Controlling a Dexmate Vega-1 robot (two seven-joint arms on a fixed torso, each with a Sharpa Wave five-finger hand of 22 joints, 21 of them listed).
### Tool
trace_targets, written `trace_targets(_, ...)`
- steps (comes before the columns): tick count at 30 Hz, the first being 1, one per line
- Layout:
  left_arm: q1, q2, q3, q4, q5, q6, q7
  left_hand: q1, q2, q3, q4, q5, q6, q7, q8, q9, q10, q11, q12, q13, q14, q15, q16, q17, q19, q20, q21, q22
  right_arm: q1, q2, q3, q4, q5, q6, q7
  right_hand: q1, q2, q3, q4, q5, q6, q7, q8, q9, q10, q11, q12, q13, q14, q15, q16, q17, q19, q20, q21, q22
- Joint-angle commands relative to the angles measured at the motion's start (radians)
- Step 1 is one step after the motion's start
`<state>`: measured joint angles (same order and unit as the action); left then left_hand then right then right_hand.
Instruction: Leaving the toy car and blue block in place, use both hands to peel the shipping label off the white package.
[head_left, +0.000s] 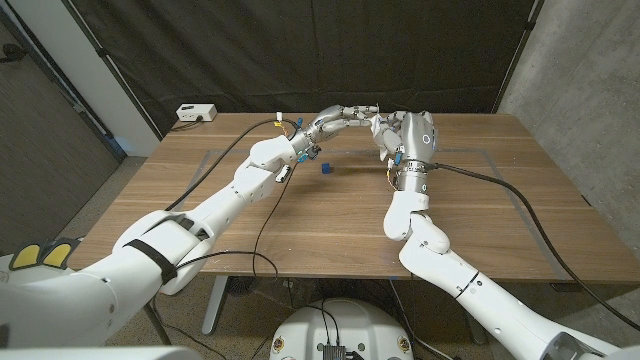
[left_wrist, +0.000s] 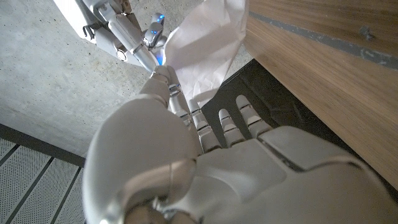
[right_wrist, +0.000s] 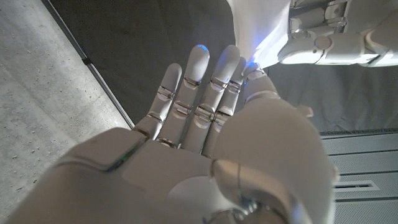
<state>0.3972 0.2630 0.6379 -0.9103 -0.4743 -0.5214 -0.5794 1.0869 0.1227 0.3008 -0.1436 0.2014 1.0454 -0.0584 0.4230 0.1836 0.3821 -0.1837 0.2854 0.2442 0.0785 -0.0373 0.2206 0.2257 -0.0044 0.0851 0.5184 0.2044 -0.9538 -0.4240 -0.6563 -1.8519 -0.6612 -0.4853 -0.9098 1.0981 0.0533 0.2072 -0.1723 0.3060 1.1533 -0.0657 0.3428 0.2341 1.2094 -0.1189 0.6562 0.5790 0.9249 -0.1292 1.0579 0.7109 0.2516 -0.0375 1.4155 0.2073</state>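
Note:
Both hands meet above the table's far middle with the white package (head_left: 378, 124) raised between them. My left hand (head_left: 338, 121) reaches in from the left, and its fingertips (left_wrist: 163, 77) pinch the package (left_wrist: 208, 43) at its upper edge. My right hand (head_left: 408, 137) stands opposite; its thumb (right_wrist: 254, 79) presses the white sheet (right_wrist: 256, 25) while the other fingers (right_wrist: 199, 74) are spread. I cannot tell the label from the package. The blue block (head_left: 325, 168) lies on the table under the left hand. A small white-and-yellow cable connector sits on the left wrist.
A white box (head_left: 195, 112) with a cable sits at the table's (head_left: 330, 230) back left corner. Black cables trail along both arms across the wood. A dark curtain hangs behind the table. In the left wrist view the right hand (left_wrist: 115, 28) shows beside the package.

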Motion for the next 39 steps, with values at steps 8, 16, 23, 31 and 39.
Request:
trace_targets(8,0.033,0.007,-0.026,-0.034,-0.032,-0.011,0.027,-0.001,0.011,0.042,0.010,0.010,0.017,0.025,0.163,0.179,0.022,-0.005,0.018,0.011,0.080,-0.066,0.024,0.013,0.034,-0.023,0.034,0.004,-0.006,0.012,0.013,0.052,0.032,0.073,-0.107,0.037,0.006,0.025,0.005,-0.036,0.030,0.021,0.019,0.015,0.030,0.010,0.026,0.035,0.027,-0.095,0.004,0.029,0.001,-0.013,0.024,0.004)
trace_targets(16,0.071,0.019,-0.055,-0.067,-0.066,-0.005,0.055,-0.003,0.012,0.056,0.008,0.016,0.014,0.031,0.171,0.185,0.042,-0.014,0.032,0.016,0.095,-0.072,0.027,0.023,0.042,-0.028,0.044,0.005,0.002,0.052,0.021,0.105,0.036,0.085,-0.201,0.030,-0.003,0.035,0.011,-0.043,0.037,0.028,0.026,0.025,0.038,0.010,0.042,0.063,0.041,-0.096,0.005,0.053,0.003,-0.015,0.026,-0.003)
trace_targets(23,0.103,0.027,-0.082,-0.090,-0.096,0.002,0.088,-0.004,0.009,0.066,0.005,0.022,0.012,0.037,0.178,0.191,0.052,-0.010,0.041,0.020,0.108,-0.077,0.029,0.029,0.052,-0.031,0.052,0.005,-0.043,0.175,0.124,0.162,-0.068,0.151,-0.207,0.024,-0.012,0.046,0.013,-0.040,0.039,0.030,0.031,0.035,0.046,0.012,0.052,0.079,0.048,-0.096,0.005,0.075,0.004,-0.016,0.024,-0.009)
trace_targets(31,0.122,0.026,-0.107,-0.091,-0.131,0.011,0.105,-0.004,0.006,0.077,0.003,0.030,0.009,0.037,0.185,0.198,0.055,-0.014,0.047,0.025,0.109,-0.078,0.026,0.034,0.050,-0.031,0.057,0.006,-0.069,0.251,0.191,0.188,-0.121,0.185,-0.207,0.022,-0.016,0.057,0.014,-0.034,0.039,0.032,0.035,0.043,0.047,0.011,0.054,0.086,0.052,-0.096,0.003,0.092,0.003,-0.015,0.026,-0.011)
trace_targets(39,0.131,0.020,-0.124,-0.082,-0.150,0.010,0.119,-0.007,0.003,0.084,0.002,0.036,0.012,0.034,0.192,0.201,0.059,-0.022,0.053,0.028,0.109,-0.079,0.023,0.038,0.049,-0.033,0.061,0.007,-0.084,0.313,0.239,0.210,-0.171,0.213,-0.207,0.020,-0.021,0.068,0.014,-0.027,0.039,0.034,0.039,0.052,0.048,0.011,0.053,0.088,0.054,-0.096,-0.005,0.102,0.002,-0.015,0.030,-0.011)
